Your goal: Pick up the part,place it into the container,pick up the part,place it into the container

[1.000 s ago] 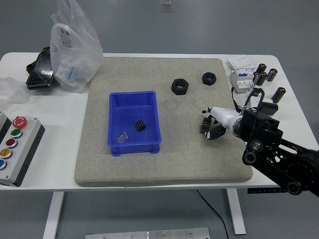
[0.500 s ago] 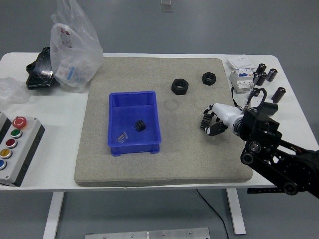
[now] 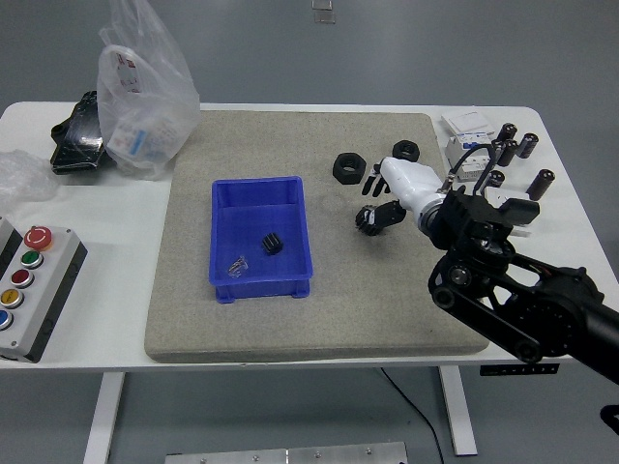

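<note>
- The big black six-sided nut (image 3: pixel 348 167) lies on the grey felt mat (image 3: pixel 290 319), up and to the right of the blue plastic bin (image 3: pixel 221 237).
- We see a smaller black nut (image 3: pixel 406 151) lying further right of the blue plastic bin, near the mat's far edge.
- Inside the bin we see a small black gear (image 3: pixel 271 245) and a tiny silver piece (image 3: pixel 237 264).
- Our right hand (image 3: pixel 382 198), white with black fingers, hovers to the right of the bin, just beside the big nut.
- Its fingers (image 3: pixel 372 218) are partly closed and hold another small black gear.
- We see a clear plastic bag (image 3: pixel 145 87) up and to the left of the bin.
</note>
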Robot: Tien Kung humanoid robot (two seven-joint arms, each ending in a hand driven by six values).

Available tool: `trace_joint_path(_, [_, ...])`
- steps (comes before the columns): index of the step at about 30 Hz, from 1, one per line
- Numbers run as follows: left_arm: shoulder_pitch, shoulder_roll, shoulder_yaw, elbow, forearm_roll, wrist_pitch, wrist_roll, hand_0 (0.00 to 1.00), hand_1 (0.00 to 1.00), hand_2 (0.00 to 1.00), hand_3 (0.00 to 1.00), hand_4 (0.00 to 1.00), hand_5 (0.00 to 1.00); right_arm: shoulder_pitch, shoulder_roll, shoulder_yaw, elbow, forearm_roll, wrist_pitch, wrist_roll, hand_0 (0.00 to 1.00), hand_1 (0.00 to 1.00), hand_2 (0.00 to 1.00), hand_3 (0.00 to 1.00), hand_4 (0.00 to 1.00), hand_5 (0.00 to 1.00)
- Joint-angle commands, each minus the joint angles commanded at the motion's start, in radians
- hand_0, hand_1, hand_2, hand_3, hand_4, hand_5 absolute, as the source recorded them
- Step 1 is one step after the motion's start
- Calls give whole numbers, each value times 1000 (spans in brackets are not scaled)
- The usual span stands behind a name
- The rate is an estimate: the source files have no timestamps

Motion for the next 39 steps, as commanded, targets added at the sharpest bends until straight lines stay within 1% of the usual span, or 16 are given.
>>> trace_joint_path(2, [0,0,0,0,1,0,1,748,690,604,689,517,2,25,23,-41,1,7,-41,0,317,605,479,462,712,51])
trace_joint_path(3, [-1,1,1,0,0,0,1,747,689,605,687,517,2,34,32,-58,3,-2,-54,0,317,615,522,501,710,18])
trace_joint_path(6, [-1,1,1,0,0,-1,1,747,689,605,687,517,2,43,43,-68,6,-41,-58,0,317,615,522,501,710,18])
trace_joint_path(7, [0,0,0,0,1,-1,1,747,689,605,687,517,2,43,42,-62,6,-56,-51,0,317,615,522,501,710,18])
trace_joint_path(8, [1,0,-2,0,3,-1,3,747,688,604,686,518,2,43,37,-50,6,-71,-35,0,347,696,757,731,715,223])
trace_joint_path(13, [5,-1,-12,0,13,-2,10,747,688,604,686,518,2,40,18,-9,-16,-95,55,0,347,696,757,731,715,223])
trace_joint_path(14, [5,-1,-14,0,14,-2,11,746,688,602,684,517,2,39,16,-5,-27,-90,72,0,431,832,912,978,813,259])
trace_joint_path(17, [4,-1,-14,0,14,-3,12,746,688,602,684,517,2,36,13,-1,-68,-62,109,0,431,832,912,978,813,259])
trace_joint_path(19, [3,0,-13,0,14,-3,12,746,688,602,684,517,2,37,16,-6,-89,-47,114,0,431,832,912,978,813,259])
trace_joint_path(20, [2,0,-12,0,13,-3,11,746,686,601,684,516,2,37,18,-8,-98,-42,115,0,445,846,933,996,857,314])
trace_joint_path(30, [2,1,-10,0,11,-4,10,746,686,601,683,516,2,38,35,-47,-195,19,126,0,443,840,917,991,871,330])
trace_joint_path(32, [2,0,-9,0,11,-5,10,746,686,601,683,516,2,38,40,-57,-216,29,127,0,443,840,917,991,871,330])
trace_joint_path(33, [2,0,-8,0,9,-5,9,745,685,600,680,513,2,38,42,-61,-225,34,126,0,423,791,848,936,876,346])
trace_joint_path(36, [1,0,-5,0,5,-6,7,745,685,600,680,513,2,37,48,-76,-245,47,110,0,423,791,848,936,876,346])
trace_joint_path(38, [1,0,-4,0,3,-6,6,745,685,600,680,513,2,37,53,-84,-253,49,89,0,423,791,848,936,876,346])
trace_joint_path(39, [1,0,-4,0,2,-6,6,742,685,598,677,512,2,37,54,-86,-255,48,80,0,348,693,684,711,728,221])
